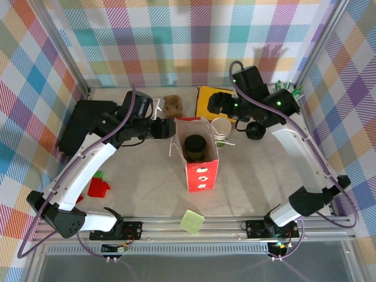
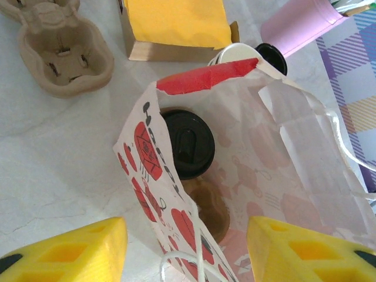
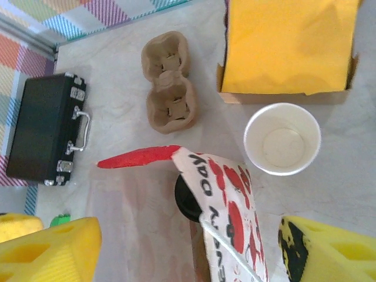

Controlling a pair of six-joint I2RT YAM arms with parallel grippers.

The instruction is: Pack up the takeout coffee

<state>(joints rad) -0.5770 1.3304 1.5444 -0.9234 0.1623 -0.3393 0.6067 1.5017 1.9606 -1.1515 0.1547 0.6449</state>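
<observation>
— Is the white cup [image 1: 222, 128] in the big bag [image 1: 202, 173]?
— No. It stands up straight just beside it, on the right.
— Who is closer?
— The right gripper [image 3: 191, 244], wide open. The left gripper [image 2: 185, 249] is open too.

top external: high, behind arm bases, tilted down and forward; far enough to take in whole table [image 1: 258, 182] and plaid walls.
left wrist: close above paper bag [image 2: 294, 170], steeply down into open mouth; left gripper [image 2: 188, 249] at bottom edge.
right wrist: close, near straight down over bag rim; right gripper [image 3: 188, 247] at bottom edge.
all three share bag, yellow-topped box [image 1: 205, 95], pulp cup carrier [image 1: 173, 104].
black case [image 1: 76, 126]: top external and right wrist.
</observation>
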